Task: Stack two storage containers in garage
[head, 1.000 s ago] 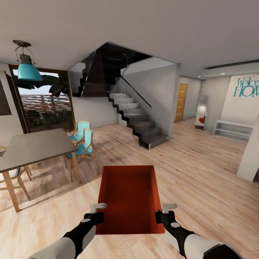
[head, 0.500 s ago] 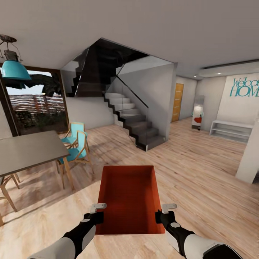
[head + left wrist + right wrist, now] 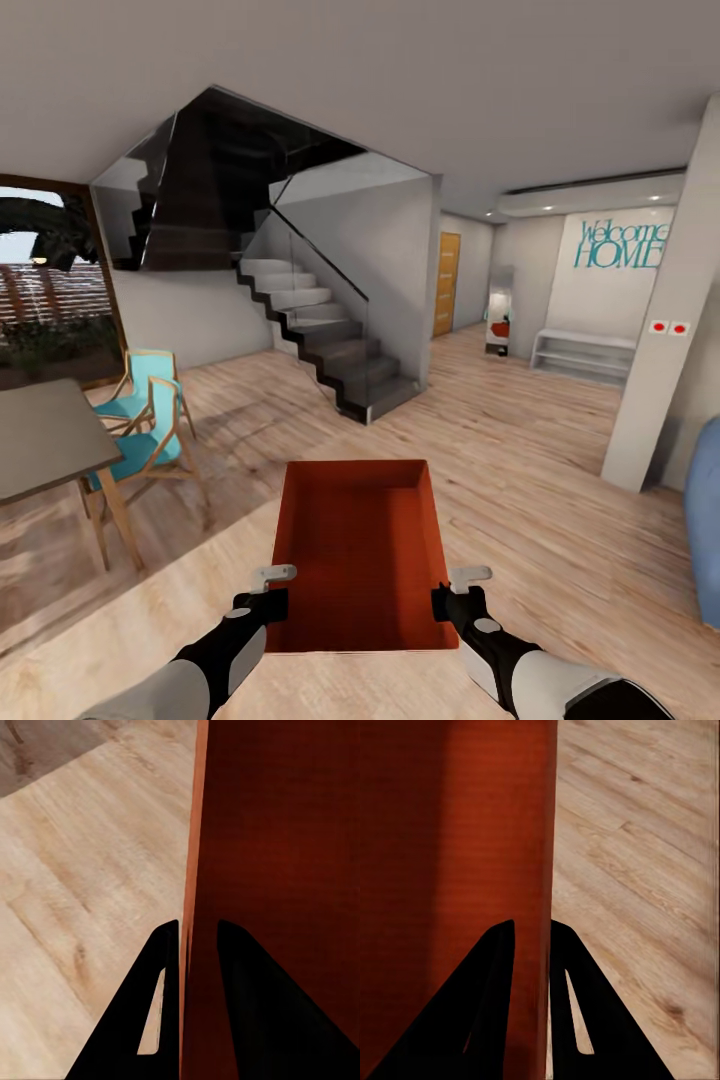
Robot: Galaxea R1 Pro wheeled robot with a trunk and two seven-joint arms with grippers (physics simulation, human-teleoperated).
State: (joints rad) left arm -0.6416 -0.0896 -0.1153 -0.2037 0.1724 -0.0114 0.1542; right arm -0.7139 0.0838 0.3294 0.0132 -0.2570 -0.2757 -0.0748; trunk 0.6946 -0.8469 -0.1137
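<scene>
Here I hold one storage container (image 3: pixel 360 545) between both arms, long axis pointing ahead, above the wood-plank floor (image 3: pixel 540 480). The left gripper (image 3: pixel 268 592) pinches its left wall, the right gripper (image 3: pixel 458 592) its right wall, equally near.

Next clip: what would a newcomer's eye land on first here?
The orange-red storage container, held low and centre over the wood-plank floor, its side walls pinched by the left gripper and right gripper. Behind it, a dark staircase rises mid-room, with teal chairs at left and a "Welcome HOME" sign far right.
</scene>
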